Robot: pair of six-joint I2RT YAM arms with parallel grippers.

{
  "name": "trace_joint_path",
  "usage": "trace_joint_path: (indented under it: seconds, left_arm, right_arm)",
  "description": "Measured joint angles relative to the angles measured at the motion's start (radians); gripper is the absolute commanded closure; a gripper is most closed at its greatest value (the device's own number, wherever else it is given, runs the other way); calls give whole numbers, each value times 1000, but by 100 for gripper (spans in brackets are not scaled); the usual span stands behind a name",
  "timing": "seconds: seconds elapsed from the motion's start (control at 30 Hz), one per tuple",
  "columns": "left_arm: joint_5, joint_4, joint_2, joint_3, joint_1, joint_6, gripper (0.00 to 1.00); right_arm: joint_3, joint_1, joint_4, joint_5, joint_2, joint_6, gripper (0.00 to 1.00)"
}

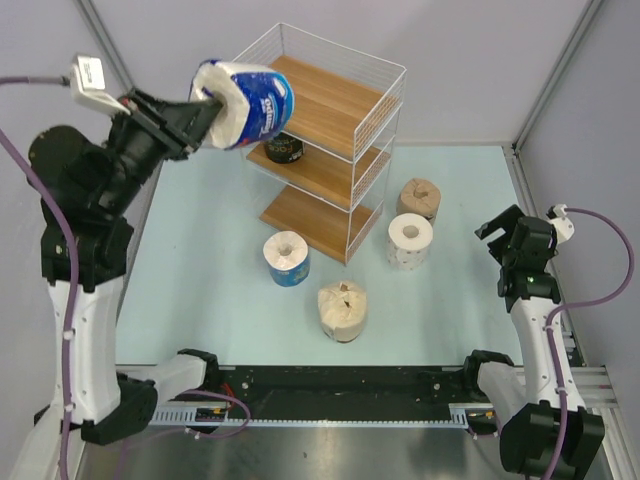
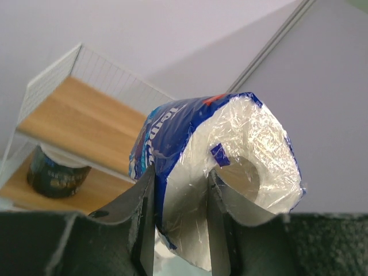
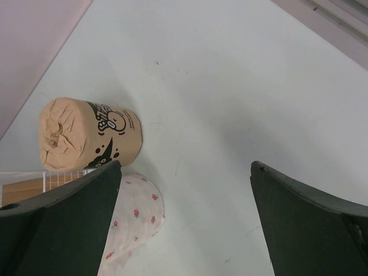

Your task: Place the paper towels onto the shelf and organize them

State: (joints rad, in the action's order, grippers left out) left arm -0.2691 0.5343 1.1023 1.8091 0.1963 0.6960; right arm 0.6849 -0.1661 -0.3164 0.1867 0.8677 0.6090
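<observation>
My left gripper (image 1: 208,107) (image 2: 181,179) is shut on a blue-wrapped paper towel roll (image 1: 246,102) (image 2: 230,150), pinching its wall with one finger at the hollow core. It holds the roll high, just left of the shelf (image 1: 335,108) and level with its top board (image 2: 80,118). A dark-wrapped roll (image 1: 284,148) (image 2: 57,172) stands on the middle tier. On the table are a second blue roll (image 1: 287,258), a cream roll (image 1: 342,310), a white dotted roll (image 1: 410,240) (image 3: 135,218) and a tan-brown roll (image 1: 418,199) (image 3: 86,141). My right gripper (image 1: 497,236) (image 3: 185,167) hangs open and holds nothing, to the right of those rolls.
The shelf's white wire rim (image 1: 262,44) rises above the top board on all sides but the front. Grey enclosure walls (image 1: 450,60) close the back and both sides. A black rail (image 1: 340,385) runs along the near edge between the arm bases.
</observation>
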Motion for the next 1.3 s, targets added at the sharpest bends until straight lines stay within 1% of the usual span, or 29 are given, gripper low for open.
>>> trace_joint_path:
  seconds: [0.1, 0.27, 0.4, 0.53, 0.67, 1.3]
  left_arm:
    - [-10, 1, 124, 175, 0, -28, 68]
    - [-3, 11, 319, 357, -1, -73, 68]
    - [4, 31, 468, 443, -3, -95, 68]
    - [7, 64, 558, 459, -11, -105, 67]
    - [11, 77, 586, 459, -22, -105, 67]
    - [9, 73, 573, 452, -25, -122, 66]
  right_arm:
    - [0, -2, -14, -2, -23, 0, 1]
    - [0, -2, -26, -11, -64, 0, 1]
    - [0, -5, -35, -11, -81, 0, 1]
    - [0, -8, -50, -11, -89, 0, 1]
    - [0, -12, -60, -11, -89, 0, 1]
    - [0, -15, -69, -11, -87, 0, 1]
